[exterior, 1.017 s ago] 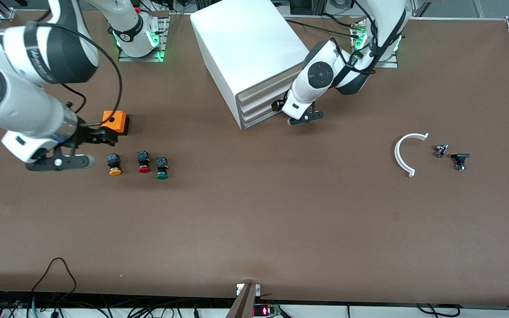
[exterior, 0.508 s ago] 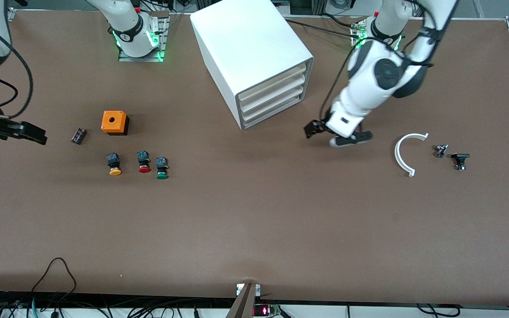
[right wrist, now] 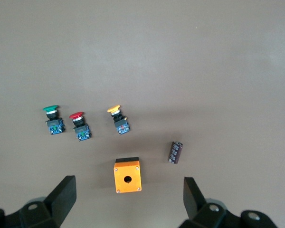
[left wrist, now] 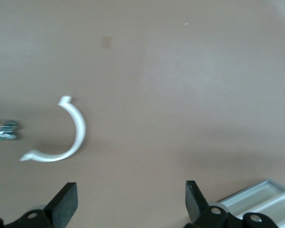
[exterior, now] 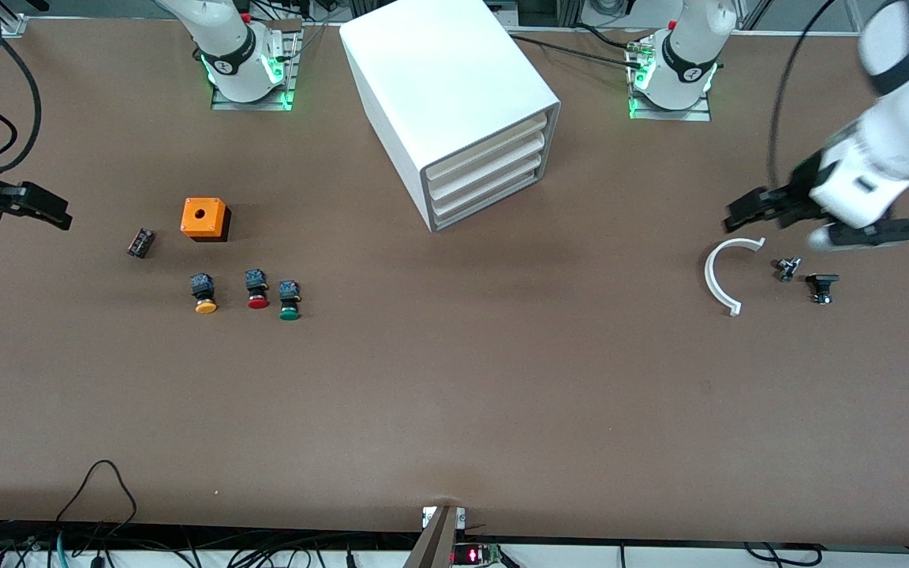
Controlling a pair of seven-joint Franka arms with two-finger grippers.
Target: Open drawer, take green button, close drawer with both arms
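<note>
Both tools, left tool [exterior: 770, 211] and right tool [exterior: 28, 207], gape empty; green-capped button [exterior: 289, 300] lies on table [exterior: 454, 379]

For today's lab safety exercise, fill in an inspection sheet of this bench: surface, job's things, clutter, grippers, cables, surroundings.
Surface: brown table, bare in the middle.
Job's things: bottom drawer shut in the white cabinet; green button on the table beside the red button and yellow button.
Clutter: orange box, small dark part, white curved piece, two small black parts.
Grippers: left gripper open, empty, above the curved piece; right gripper open, empty, at the right arm's end of the table.
Cables: black leads at the table's near edge.
Surroundings: metal frame rails and grey floor beyond the table.
</note>
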